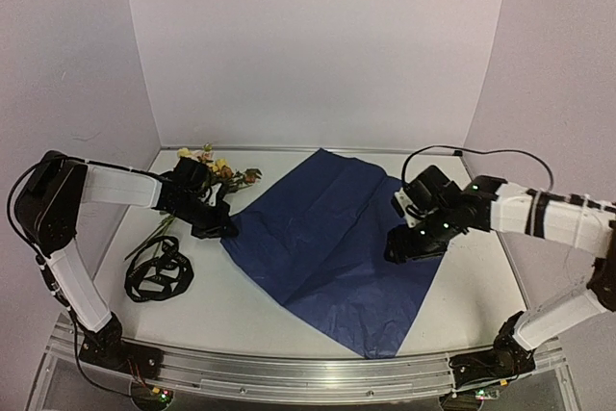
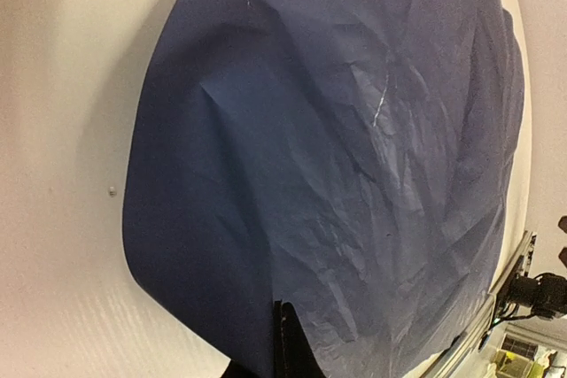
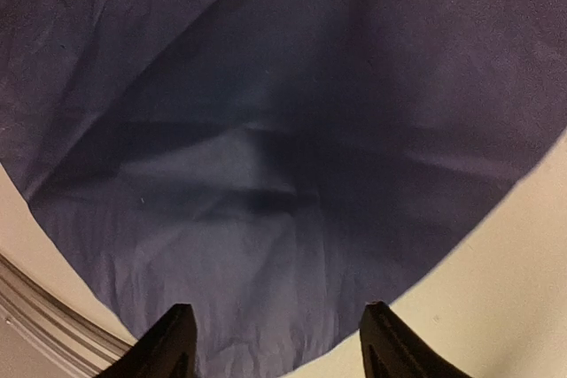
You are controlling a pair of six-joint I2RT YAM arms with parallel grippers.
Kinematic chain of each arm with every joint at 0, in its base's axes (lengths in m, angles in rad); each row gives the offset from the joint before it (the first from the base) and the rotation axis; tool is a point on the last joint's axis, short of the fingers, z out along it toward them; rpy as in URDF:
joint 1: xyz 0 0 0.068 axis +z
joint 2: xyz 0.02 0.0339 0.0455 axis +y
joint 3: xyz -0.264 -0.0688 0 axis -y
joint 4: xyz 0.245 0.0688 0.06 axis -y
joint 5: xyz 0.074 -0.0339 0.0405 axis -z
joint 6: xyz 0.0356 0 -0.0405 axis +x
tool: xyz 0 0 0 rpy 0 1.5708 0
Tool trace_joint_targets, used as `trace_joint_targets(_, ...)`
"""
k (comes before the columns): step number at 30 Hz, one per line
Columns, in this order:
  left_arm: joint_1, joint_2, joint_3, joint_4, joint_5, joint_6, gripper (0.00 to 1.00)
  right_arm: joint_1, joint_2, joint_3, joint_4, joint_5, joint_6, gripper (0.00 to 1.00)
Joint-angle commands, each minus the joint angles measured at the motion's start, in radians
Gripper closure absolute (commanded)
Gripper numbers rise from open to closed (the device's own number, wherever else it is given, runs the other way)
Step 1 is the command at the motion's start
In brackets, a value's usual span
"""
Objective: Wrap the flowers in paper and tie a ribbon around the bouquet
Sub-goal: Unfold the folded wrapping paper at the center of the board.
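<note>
Paper (image 1: 322, 238), a large creased dark-blue sheet, lies flat across the frame's centre. Left gripper (image 1: 224, 229) is closed at its left corner; right gripper (image 3: 275, 329) hovers spread open over its right edge.

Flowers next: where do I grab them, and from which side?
Take the flowers by the bare stems, probably from above. They lie flat on the table, stem ends toward the near left. The fragile-looking blooms point toward the back wall.
</note>
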Motion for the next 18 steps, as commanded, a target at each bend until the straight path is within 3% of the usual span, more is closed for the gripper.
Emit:
trace_joint_targets(1,0.048,0.032,0.087,-0.123,0.046,0.109,1.0,-0.038,0.238,0.171,0.158,-0.243,-0.033,0.48)
trace_joint_targets(6,0.058,0.068,0.136,-0.148,0.005,0.099,1.0,-0.038,0.435,0.261,0.234,-0.314,0.07,0.56)
trace_joint_targets(18,0.103,0.161,0.245,-0.204,-0.097,0.076,0.97,-0.026,0.585,0.229,0.268,-0.131,0.189,0.7)
